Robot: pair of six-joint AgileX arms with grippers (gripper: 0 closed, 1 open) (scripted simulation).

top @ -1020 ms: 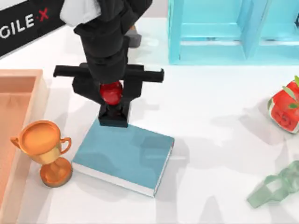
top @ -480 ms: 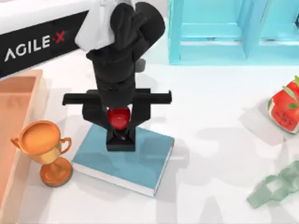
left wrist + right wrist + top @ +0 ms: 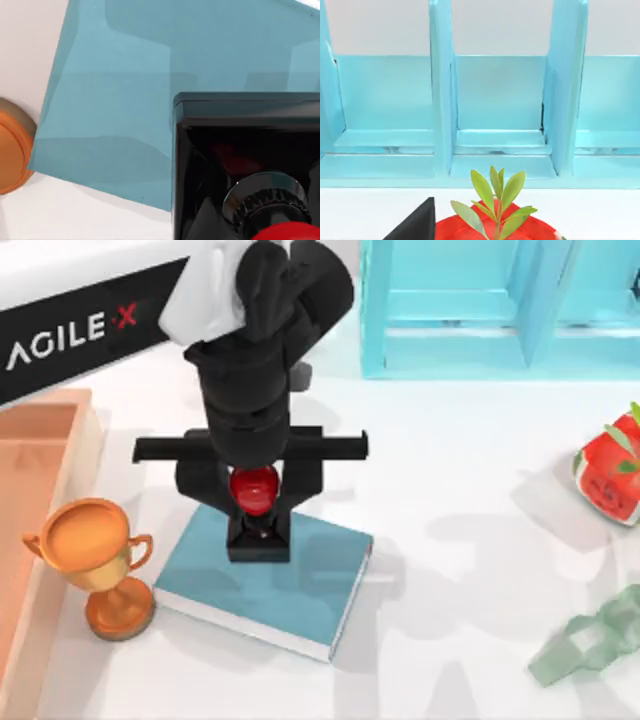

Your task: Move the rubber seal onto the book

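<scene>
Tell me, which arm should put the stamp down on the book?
Left. The left gripper already holds the stamp over the book. The right arm is by the blue shelf.

The left gripper grips the rubber seal by its red knob, base over the book.

White table with book, trophy, peach tray, blue shelf, red cube, green strip.

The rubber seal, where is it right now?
In the top view the rubber seal is left of centre, held in the left hand over the far edge of the book, right of the trophy.
</scene>
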